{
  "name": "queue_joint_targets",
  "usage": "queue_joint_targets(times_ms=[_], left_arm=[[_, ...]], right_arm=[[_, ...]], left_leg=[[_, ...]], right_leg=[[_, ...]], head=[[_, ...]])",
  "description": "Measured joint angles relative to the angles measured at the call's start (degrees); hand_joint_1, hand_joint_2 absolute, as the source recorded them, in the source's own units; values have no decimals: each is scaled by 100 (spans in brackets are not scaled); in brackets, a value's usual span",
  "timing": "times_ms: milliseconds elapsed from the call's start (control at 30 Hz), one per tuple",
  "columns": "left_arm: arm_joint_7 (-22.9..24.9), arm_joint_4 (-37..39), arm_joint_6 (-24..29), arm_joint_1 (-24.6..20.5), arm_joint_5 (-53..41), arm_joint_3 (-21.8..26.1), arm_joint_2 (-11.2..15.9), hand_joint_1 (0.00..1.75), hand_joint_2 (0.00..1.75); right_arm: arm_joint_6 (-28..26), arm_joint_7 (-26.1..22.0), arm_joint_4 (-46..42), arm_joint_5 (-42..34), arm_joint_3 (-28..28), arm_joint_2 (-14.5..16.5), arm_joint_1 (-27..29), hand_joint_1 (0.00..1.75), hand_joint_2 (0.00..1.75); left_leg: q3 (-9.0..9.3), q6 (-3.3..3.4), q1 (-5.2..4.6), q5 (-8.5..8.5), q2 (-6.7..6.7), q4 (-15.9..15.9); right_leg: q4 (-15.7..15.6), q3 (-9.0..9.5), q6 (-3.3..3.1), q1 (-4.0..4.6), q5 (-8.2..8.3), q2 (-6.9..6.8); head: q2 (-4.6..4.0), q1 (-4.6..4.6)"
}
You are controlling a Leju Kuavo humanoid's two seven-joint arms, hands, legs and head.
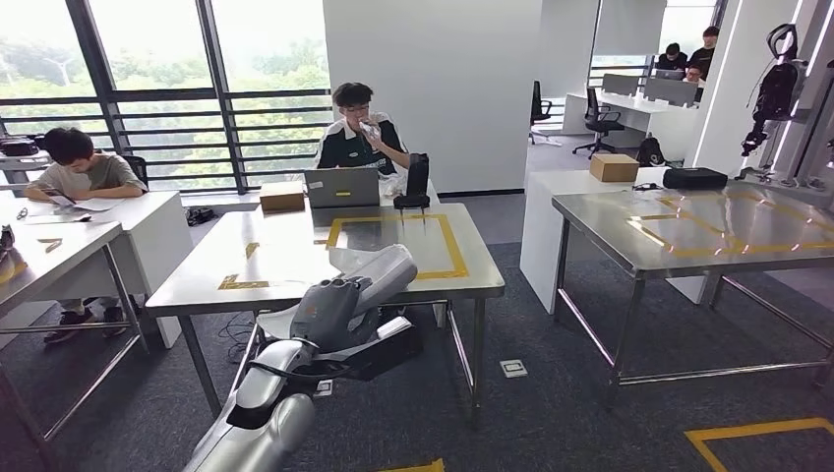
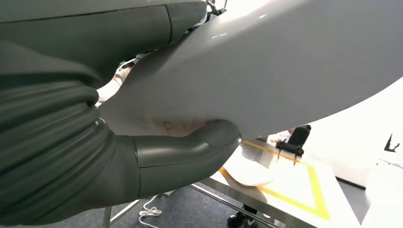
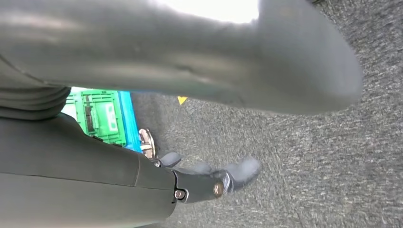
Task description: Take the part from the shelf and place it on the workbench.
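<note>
One pale grey part (image 1: 379,270), long, smooth and curved like a moulded shell, is held in the robot's left hand (image 1: 329,310) in front of its body, just short of the near edge of a steel workbench (image 1: 295,261). In the head view the part's long axis slants up and away from the hand toward the bench, its far end already overlapping the bench edge near a rectangle of yellow tape (image 1: 395,246) marked on the top. That is the relation the placing turns on: the bench lies straight ahead of the held part, and the left arm is the one carrying it, so it looks as if a short reach forward and down would set it inside the tape.

From the left wrist camera the part (image 2: 285,66) is a broad, glossy, light grey surface with a rounded edge, and the thick grey thumb (image 2: 190,147) presses up against its underside, so the grip looks firm.

The right hand (image 3: 209,178) hangs by the robot's side over dark carpet, holding nothing; its dark fingers look loosely extended, though the view is blurred. A green and blue crate (image 3: 102,116) stands on the floor behind it.

A person with a laptop (image 1: 341,187) sits at the far side of the bench, and a small black stand (image 1: 416,184) sits by the tape's far edge. I judge the carry nearly done and the setting down not yet begun.
</note>
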Motion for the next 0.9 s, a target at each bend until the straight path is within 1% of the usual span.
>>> queue_joint_targets(times_ms=[67,100,133,167,200,233,267,300,333,367,400,433,467,500,567,600,633,667,733,767,800,833,900], left_arm=[[2,-11,-6,7,-29,1,8,175,175],[4,-17,-5,5,-42,2,16,175,175],[6,-23,-5,4,-52,3,29,175,175],[8,-23,-5,7,-57,4,45,175,175],[9,-22,-5,21,-61,5,64,175,175],[9,-21,-6,43,-63,6,81,175,175],[10,-20,-7,67,-65,7,99,175,175],[13,-21,-8,85,-67,9,117,175,175],[14,-22,-9,89,-72,13,131,175,175],[16,-23,-10,85,-81,17,143,175,175],[17,-25,-11,75,-94,23,150,175,175],[16,-26,-15,64,-109,29,154,175,175],[16,-29,-18,57,-122,33,154,175,175],[17,-33,-21,52,-133,39,153,175,175],[32,-45,-23,50,-142,48,146,175,175],[38,-49,-23,42,-144,52,143,175,175],[43,-54,-24,33,-145,55,136,175,175],[40,-57,-27,26,-146,56,129,175,175],[34,-50,-33,43,-150,57,122,175,175],[33,-45,-38,65,-151,57,122,175,175],[33,-40,-42,85,-153,57,122,175,175],[31,-37,-45,98,-153,57,122,175,175],[15,-31,-48,104,-153,57,122,175,175]], right_arm=[[0,9,0,8,0,4,0,0,0],[-1,20,-1,14,0,6,-2,0,0],[-2,23,-1,19,0,6,-3,0,0],[-3,26,-1,24,0,5,-3,0,0],[-3,25,-1,27,0,5,-4,0,0],[-3,25,-1,30,0,5,-2,0,0],[-3,29,-1,32,-1,6,2,0,0],[-2,36,-1,34,-1,8,7,0,0],[-1,50,-1,35,-2,9,11,0,0],[2,66,-1,35,-2,13,14,0,0],[9,68,-1,36,-1,21,10,0,0],[16,57,0,36,-1,27,3,0,0],[22,35,1,36,0,34,-5,0,0],[26,10,1,37,0,40,-14,0,0],[28,24,1,35,-1,46,-19,0,0],[29,54,1,35,-2,49,-23,0,0],[29,84,1,34,-2,49,-30,0,0],[28,96,1,34,-2,45,-39,0,0],[26,67,1,34,-2,37,-43,0,0],[26,62,1,35,-2,36,-35,0,0],[26,78,1,36,-2,36,-26,0,0],[26,106,0,36,-2,36,-19,0,0],[25,146,0,37,-1,31,-4,0,0]], left_leg=[[6,-58,2,-52,8,22],[-41,-91,7,-114,17,147],[-163,-123,15,-215,28,391],[-362,-147,24,-343,39,757],[-619,-164,33,-468,48,1179],[-864,-172,39,-531,53,1531],[-1034,-167,42,-483,57,1708],[-1090,-151,42,-311,58,1654],[-1029,-119,37,-42,58,1369],[-896,-69,22,267,59,934],[-739,-16,0,474,60,538],[-609,25,-23,585,62,227],[-527,57,-46,607,62,37],[-480,78,-58,551,59,-26],[-376,125,-46,516,47,-127],[-306,158,-31,497,41,-162],[-235,183,-18,476,37,-187],[-186,200,-9,444,35,-202],[-107,215,-6,354,29,-195],[-58,212,-6,299,25,-186],[3,205,-4,238,20,-173],[72,191,1,171,17,-157],[218,142,6,23,15,-114]], right_leg=[[-1,47,-90,-15,-40,0],[-11,87,-132,-23,-64,-1],[-21,132,-170,-31,-93,-2],[-23,172,-199,-30,-128,-2],[-24,212,-214,-28,-166,-1],[-24,256,-218,-27,-207,3],[-24,311,-216,-25,-251,10],[-24,376,-212,-22,-299,18],[-24,449,-206,-17,-350,25],[-30,516,-198,-15,-405,29],[-36,573,-178,-3,-457,30],[-50,614,-152,0,-500,29],[-70,649,-117,-2,-520,26],[-80,680,-74,0,-508,24],[-43,713,-20,-14,-470,18],[85,655,-5,-16,-468,16],[313,522,4,-18,-509,15],[635,309,14,-19,-591,14],[1281,-192,56,-14,-823,15],[1426,-376,70,-15,-881,14],[1379,-468,84,-17,-828,13],[1141,-463,89,-20,-649,12],[394,-290,87,-17,-86,2]], head=[[1,-5],[1,-6],[1,-9],[0,-14],[0,-15],[0,-17],[0,-17],[0,-17],[0,-17],[0,-17],[-2,-18],[-4,-21],[-5,-21],[-6,-16],[-3,-10],[-3,-9],[-3,-10],[-2,-7],[-1,-5],[0,-4],[0,-3],[0,-3],[0,-5]])
